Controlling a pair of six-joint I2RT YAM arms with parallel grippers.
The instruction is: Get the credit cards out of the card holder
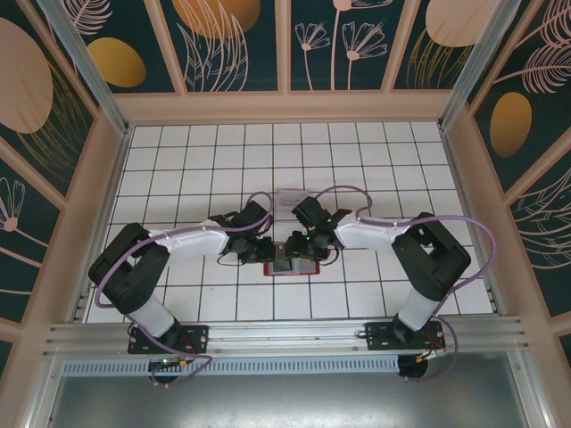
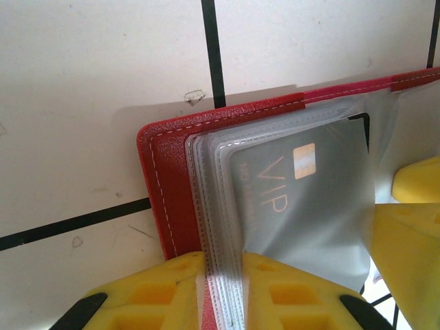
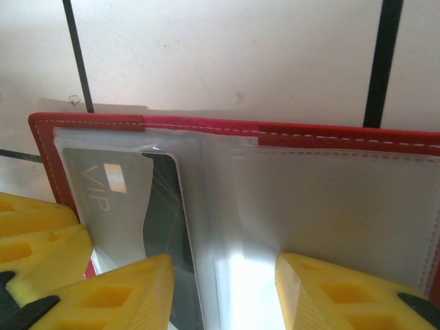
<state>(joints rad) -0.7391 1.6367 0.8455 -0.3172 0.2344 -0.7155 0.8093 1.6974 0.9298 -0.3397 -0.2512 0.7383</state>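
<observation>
Red card holder point(image 2: 165, 179), grey VIP credit card point(image 2: 302, 199), my left tool point(image 2: 223, 265) pinching clear sleeves point(image 2: 210, 206), right tool point(image 3: 223, 265) spread

The lower edge of the wallet point(image 2: 168, 199) is hidden behind the left hand point(image 2: 223, 292); small print on the card point(image 2: 302, 206) is blurred.

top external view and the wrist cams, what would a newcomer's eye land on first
The red card holder lies open on the white tiled table, low in the middle of the top view. Up close, a grey VIP card sits in its clear sleeves; the yellow left gripper pinches the sleeve edges, while the right gripper stands with jaws apart at another sleeve.
</observation>
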